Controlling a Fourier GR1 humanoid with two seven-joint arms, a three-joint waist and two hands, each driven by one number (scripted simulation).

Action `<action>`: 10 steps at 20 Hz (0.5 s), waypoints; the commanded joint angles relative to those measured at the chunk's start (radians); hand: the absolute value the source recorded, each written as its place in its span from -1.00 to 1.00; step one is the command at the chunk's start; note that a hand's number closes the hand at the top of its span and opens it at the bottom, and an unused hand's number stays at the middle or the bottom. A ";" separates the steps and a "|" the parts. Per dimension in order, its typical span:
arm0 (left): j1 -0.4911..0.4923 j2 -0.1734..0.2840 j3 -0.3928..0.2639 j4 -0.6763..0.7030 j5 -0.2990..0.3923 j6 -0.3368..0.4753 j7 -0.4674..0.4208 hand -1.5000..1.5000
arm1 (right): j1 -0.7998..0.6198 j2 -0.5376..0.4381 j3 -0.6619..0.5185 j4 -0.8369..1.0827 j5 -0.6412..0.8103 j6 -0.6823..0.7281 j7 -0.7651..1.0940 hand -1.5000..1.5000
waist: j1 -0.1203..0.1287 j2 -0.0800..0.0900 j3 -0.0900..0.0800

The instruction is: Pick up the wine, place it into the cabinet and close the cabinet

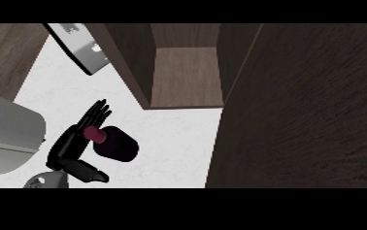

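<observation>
The left hand (75,144) rests against the wine bottle (113,144) near the counter's (172,137) front edge, fingers straight. The cabinet (185,76) stands open behind.

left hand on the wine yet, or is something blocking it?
Likely yes: the left hand is already beside the wine, straight fingers against its neck, thumb below. Nothing lies between them on the counter.

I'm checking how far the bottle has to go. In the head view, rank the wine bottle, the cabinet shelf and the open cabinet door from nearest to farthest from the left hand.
1. Wine bottle: against the left hand, just to its right.
2. Cabinet shelf: up and right of the hand, inside the open cabinet.
3. Cabinet door: far right, swung open.
</observation>
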 commanded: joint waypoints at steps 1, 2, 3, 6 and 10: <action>-0.004 -0.042 -0.043 0.119 -0.063 0.012 -0.089 -1.00 | -0.014 -0.007 0.018 -0.122 0.139 -0.009 0.070 -1.00 | 0.005 0.001 -0.001; -0.038 -0.015 -0.026 0.141 -0.038 -0.030 -0.087 -1.00 | -0.010 -0.023 -0.041 -0.128 0.079 0.015 0.057 -1.00 | 0.011 0.003 0.001; -0.041 0.016 -0.010 0.154 -0.004 -0.086 -0.057 -1.00 | 0.020 -0.014 0.046 -0.159 0.147 -0.021 0.077 -1.00 | 0.003 -0.001 0.000; -0.072 -0.037 -0.039 0.214 -0.033 -0.044 -0.061 -1.00 | 0.014 -0.039 0.026 -0.187 0.132 -0.023 0.089 -1.00 | -0.002 -0.001 0.000; -0.107 0.016 -0.025 0.303 -0.010 -0.132 -0.105 -1.00 | 0.013 -0.084 -0.009 -0.191 0.097 -0.019 0.080 -1.00 | -0.001 0.001 0.000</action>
